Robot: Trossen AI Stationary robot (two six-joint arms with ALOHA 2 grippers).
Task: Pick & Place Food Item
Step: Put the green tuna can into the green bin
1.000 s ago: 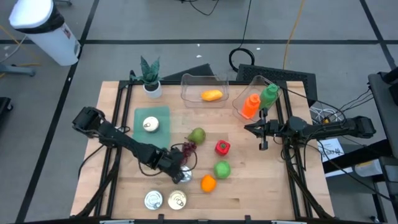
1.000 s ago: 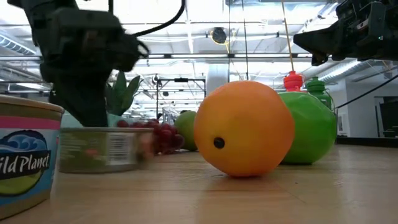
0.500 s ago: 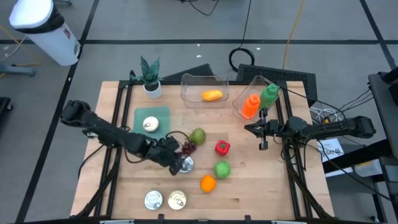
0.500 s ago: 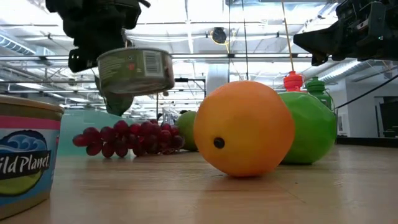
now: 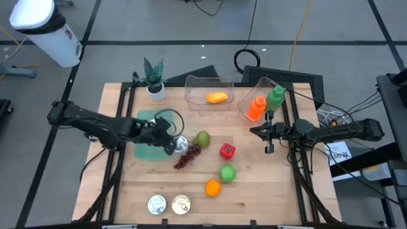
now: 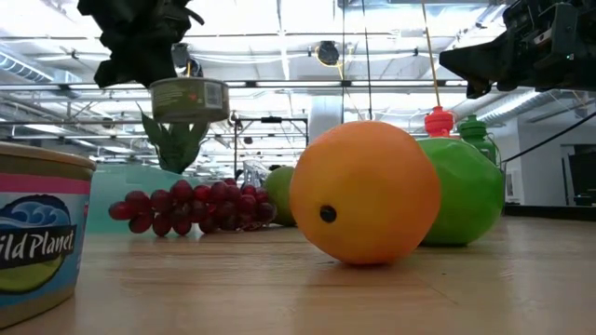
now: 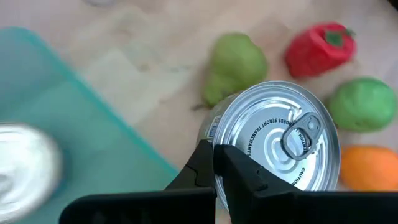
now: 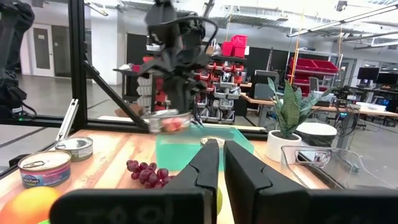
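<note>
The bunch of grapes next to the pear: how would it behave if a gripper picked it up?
The bunch of grapes is many small round berries, so it would probably sag rather than stay stiff. Fingers closing on one smooth berry could slip or pull it loose. Lying flat near the pear, it seems unlikely to roll if pushed.

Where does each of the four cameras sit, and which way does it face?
High: overhead, straight down; both arms, left gripper holding the can.
Low: table height, past the orange; can lifted.
Left wrist: down past its fingers at the can.
Right wrist: across the table; shut right gripper.
All four show the can.
</note>
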